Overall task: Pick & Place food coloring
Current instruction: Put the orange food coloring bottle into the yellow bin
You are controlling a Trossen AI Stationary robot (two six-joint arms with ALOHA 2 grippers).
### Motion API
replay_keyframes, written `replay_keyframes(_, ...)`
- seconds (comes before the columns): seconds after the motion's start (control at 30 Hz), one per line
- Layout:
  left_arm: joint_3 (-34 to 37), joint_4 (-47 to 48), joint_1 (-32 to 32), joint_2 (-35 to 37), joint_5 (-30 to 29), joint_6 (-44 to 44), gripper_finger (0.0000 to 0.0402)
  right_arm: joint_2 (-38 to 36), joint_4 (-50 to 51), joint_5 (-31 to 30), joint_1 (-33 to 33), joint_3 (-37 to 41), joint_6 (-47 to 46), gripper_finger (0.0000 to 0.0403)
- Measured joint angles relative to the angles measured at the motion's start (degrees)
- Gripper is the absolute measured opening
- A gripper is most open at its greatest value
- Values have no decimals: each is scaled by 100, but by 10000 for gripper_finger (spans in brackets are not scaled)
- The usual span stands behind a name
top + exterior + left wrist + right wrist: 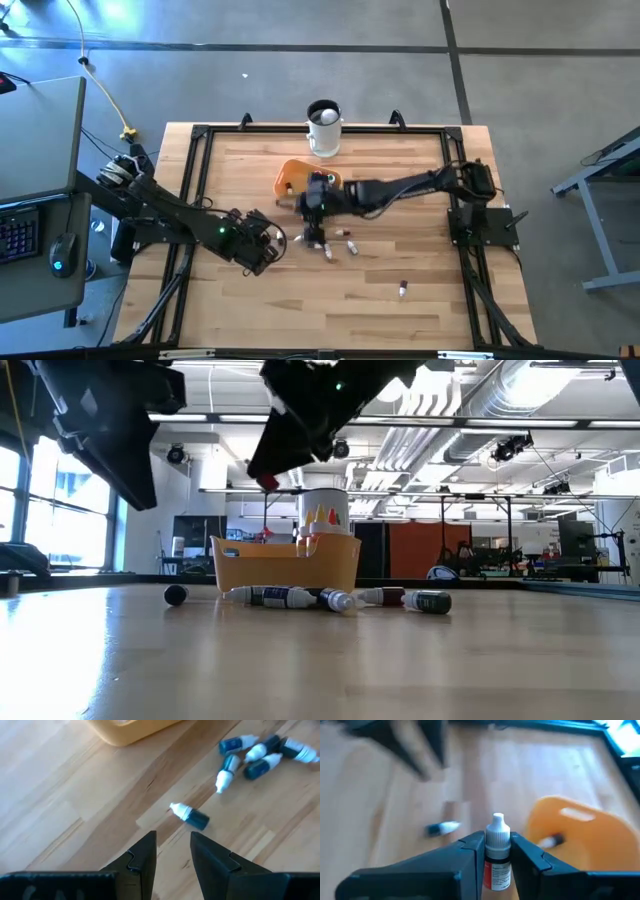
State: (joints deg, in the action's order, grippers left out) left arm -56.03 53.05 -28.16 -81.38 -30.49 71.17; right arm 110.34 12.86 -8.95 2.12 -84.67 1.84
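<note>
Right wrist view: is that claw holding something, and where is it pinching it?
Yes. The right gripper holds a small red-labelled dropper bottle upright, pinched around its white cap. The left gripper holds nothing.

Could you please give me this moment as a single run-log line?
right tool: shut on red-label bottle, beside orange bowl | left tool: open, empty, over table near loose bottle | bottle cluster: on table

I see a pale, wood-grained worktop [400,250] framed in black. The bowl [580,840] is orange. The bottle [496,857] in my right gripper [497,851] has a white cap and red label. Loose bottles [260,755] look dark teal with white caps. Both arms are black.
</note>
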Motion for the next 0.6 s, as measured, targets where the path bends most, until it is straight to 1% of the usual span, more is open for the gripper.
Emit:
replay_keyframes(0.1,4,24,0,-18,12,-103,117,3,-281,94,-399,2,182,68)
replay_keyframes(0.2,6,35,0,-66,8,-186,117,52,-206,150,-768,-1,318,68)
replay_keyframes(0.3,4,29,2,-55,-14,-191,117,148,-72,542,-1063,16,318,70)
replay_keyframes(0.37,4,50,0,-58,-14,-191,117,238,-108,604,-1163,10,354,72)
replay_keyframes(0.43,4,71,0,-58,-14,-191,117,368,-126,536,-1227,10,508,78)
replay_keyframes(0.6,4,114,1,-58,-58,-191,117,519,-215,509,-1306,16,910,108)
